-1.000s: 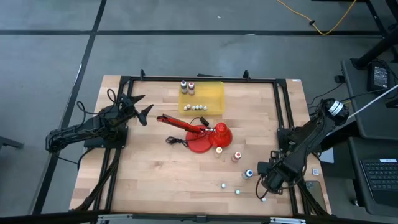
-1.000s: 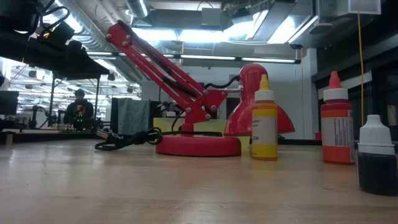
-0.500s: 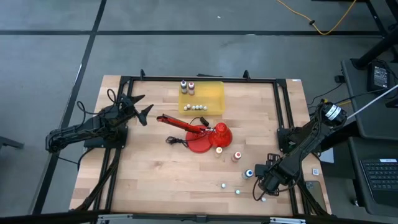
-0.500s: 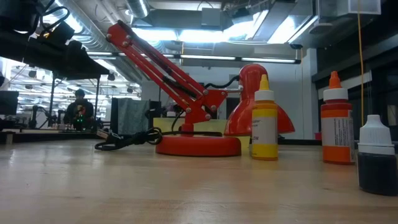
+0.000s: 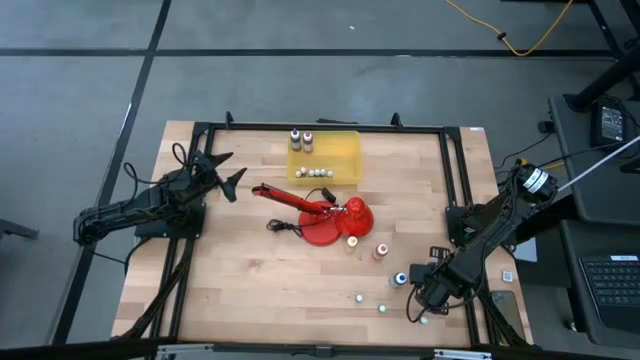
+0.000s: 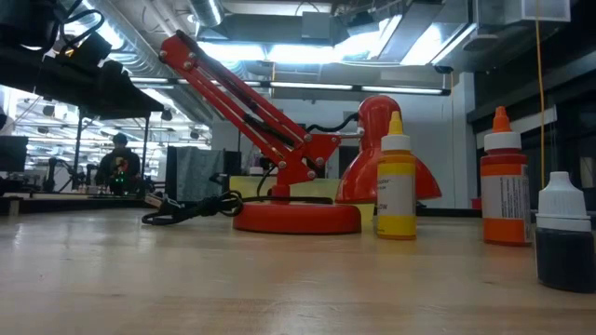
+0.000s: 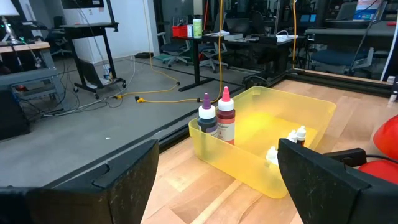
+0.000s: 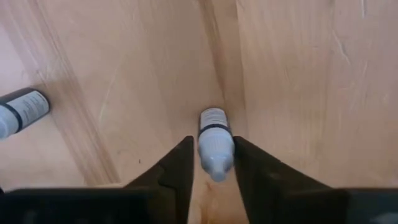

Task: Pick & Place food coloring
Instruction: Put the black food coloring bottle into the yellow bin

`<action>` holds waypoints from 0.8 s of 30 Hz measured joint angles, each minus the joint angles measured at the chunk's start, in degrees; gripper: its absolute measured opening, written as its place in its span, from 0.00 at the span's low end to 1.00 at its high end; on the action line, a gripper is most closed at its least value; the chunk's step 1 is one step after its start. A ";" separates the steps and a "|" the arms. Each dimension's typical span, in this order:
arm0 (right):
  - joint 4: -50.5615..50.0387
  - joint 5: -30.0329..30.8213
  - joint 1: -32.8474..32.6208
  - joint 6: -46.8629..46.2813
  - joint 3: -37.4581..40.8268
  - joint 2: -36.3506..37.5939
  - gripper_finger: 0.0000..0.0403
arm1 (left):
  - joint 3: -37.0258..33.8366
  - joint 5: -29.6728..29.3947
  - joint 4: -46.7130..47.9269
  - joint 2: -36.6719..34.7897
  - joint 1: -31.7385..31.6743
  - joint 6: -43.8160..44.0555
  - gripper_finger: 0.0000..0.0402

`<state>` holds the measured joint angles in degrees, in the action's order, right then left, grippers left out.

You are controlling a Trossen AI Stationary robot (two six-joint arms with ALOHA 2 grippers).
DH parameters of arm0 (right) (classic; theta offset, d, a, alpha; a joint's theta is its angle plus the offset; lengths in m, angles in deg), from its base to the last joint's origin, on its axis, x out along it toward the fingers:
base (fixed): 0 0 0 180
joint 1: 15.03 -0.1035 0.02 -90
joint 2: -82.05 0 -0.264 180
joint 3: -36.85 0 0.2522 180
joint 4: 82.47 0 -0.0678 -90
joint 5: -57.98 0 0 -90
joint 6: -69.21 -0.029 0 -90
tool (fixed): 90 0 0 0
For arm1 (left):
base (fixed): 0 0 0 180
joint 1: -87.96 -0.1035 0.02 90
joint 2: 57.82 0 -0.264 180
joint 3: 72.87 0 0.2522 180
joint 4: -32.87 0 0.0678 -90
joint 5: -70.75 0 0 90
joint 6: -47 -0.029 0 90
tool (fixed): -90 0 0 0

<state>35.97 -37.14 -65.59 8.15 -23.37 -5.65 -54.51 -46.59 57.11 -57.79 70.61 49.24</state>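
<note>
Yellow [image 5: 352, 240], orange-red [image 5: 381, 250] and blue [image 5: 401, 279] food coloring bottles stand upright on the table near the red lamp. Purple [image 7: 206, 113] and dark red [image 7: 226, 117] bottles stand in the yellow bin's far corner. Small white-capped bottles stand near the near edge [image 5: 359, 297]. My right gripper [image 8: 213, 165] is down at the table's near right corner, shut on one of them [image 8: 214, 140]. My left gripper [image 5: 227, 176] waits open at the table's left side, above the wood. My right gripper pinches the small bottle between its two fingers [image 8: 177, 163], one on each side of the body just below the white cap [image 8: 216, 163]. The fingers come down from above, lying along the bottle. It stands upright on the table.
A red desk lamp [image 5: 325, 212] with its black cord [image 6: 191, 209] stands mid-table. The yellow bin [image 5: 345, 150] holds more small bottles [image 5: 315, 173]. Another small bottle [image 8: 22, 112] stands close to my right gripper. A black frame rail [image 5: 460, 180] runs along the right side.
My right arm has moved slightly down, onto the small standing bottle, and has then kept still. Nothing else has moved.
</note>
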 joint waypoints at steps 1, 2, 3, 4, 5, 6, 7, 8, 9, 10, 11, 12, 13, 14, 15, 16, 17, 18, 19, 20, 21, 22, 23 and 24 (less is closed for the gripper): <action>0.03 0.00 0.00 0.00 0.00 -0.02 0.25 | 0.01 0.01 0.00 0.02 0.01 -0.01 0.79; 0.08 0.00 0.00 0.00 0.00 0.02 0.23 | 0.00 0.01 0.00 0.01 0.00 0.00 0.79; 0.11 0.00 0.00 0.00 0.00 0.06 0.21 | 0.01 0.01 0.00 0.01 -0.01 0.00 0.79; 0.12 -0.01 0.00 0.00 0.00 0.10 0.19 | 0.00 0.01 0.00 0.00 0.01 0.00 0.79; 0.14 0.00 0.00 0.01 0.00 0.15 0.18 | 0.00 0.01 0.00 0.01 -0.01 0.00 0.79; 0.19 -0.01 0.00 0.01 0.00 0.15 0.17 | 0.00 0.01 0.00 0.02 -0.01 0.00 0.79; 0.22 -0.02 0.00 0.00 0.00 0.15 0.17 | 0.00 0.01 0.00 0.00 -0.01 0.00 0.79; 0.24 -0.06 0.00 0.00 0.00 0.15 0.17 | 0.02 0.01 0.00 0.00 0.01 0.00 0.79; 0.25 -0.27 0.00 0.00 0.00 0.15 0.18 | 0.00 0.01 0.00 0.01 0.01 -0.02 0.79; 0.29 -0.44 0.02 -0.09 0.00 0.15 0.19 | 0.00 0.01 0.00 0.00 0.01 0.00 0.79; 0.32 -0.78 0.02 -0.26 0.00 0.15 0.20 | 0.00 0.01 0.00 0.02 -0.01 0.00 0.79; 0.32 -1.00 0.02 -0.47 -0.03 0.15 0.20 | 0.00 0.01 0.00 0.01 -0.01 0.00 0.79; 0.01 -1.28 0.02 -0.78 -0.27 0.15 0.20 | 0.00 0.01 0.00 0.00 0.00 0.00 0.79; -0.35 -1.39 0.02 -0.91 -0.66 0.15 0.20 | 0.00 0.01 0.00 0.01 -0.01 0.00 0.79; -0.67 -1.41 0.07 -1.00 -1.20 0.17 0.19 | 0.00 0.01 0.00 0.00 0.00 0.00 0.79; -1.13 -1.39 0.19 -1.05 -1.91 0.17 0.18 | 0.01 0.01 0.00 0.02 -0.01 0.00 0.79; -1.89 -1.27 0.29 -1.01 -2.70 0.20 0.17 | 0.00 0.01 0.00 0.01 0.01 -0.01 0.79; -2.97 -1.16 0.54 -0.59 -3.55 0.24 0.17 | 0.00 0.01 0.00 0.01 0.01 0.00 0.79; -4.08 -1.16 0.89 -0.18 -4.44 0.26 0.17 | 0.00 0.01 0.00 0.02 0.00 0.00 0.79; -5.25 -1.08 1.28 0.08 -5.44 0.26 0.17 | 0.00 0.00 0.00 0.02 0.00 -0.01 0.79; -6.76 -1.03 1.81 0.30 -6.50 0.26 0.17 | 0.00 0.01 0.00 0.00 0.00 0.00 0.79; -8.70 -1.01 2.38 0.77 -7.70 0.26 0.17 | 0.00 0.01 0.00 0.00 0.00 0.00 0.79; -10.91 -0.93 3.01 1.34 -8.89 0.26 0.18 | 0.00 0.01 0.00 0.02 -0.01 0.00 0.79; -13.47 -0.60 3.66 1.76 -10.25 0.26 0.19 | 0.00 0.01 0.00 0.00 0.01 -0.02 0.79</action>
<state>22.50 -37.74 -61.93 9.91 -33.62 -5.39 -54.51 -46.58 57.11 -57.79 70.62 49.22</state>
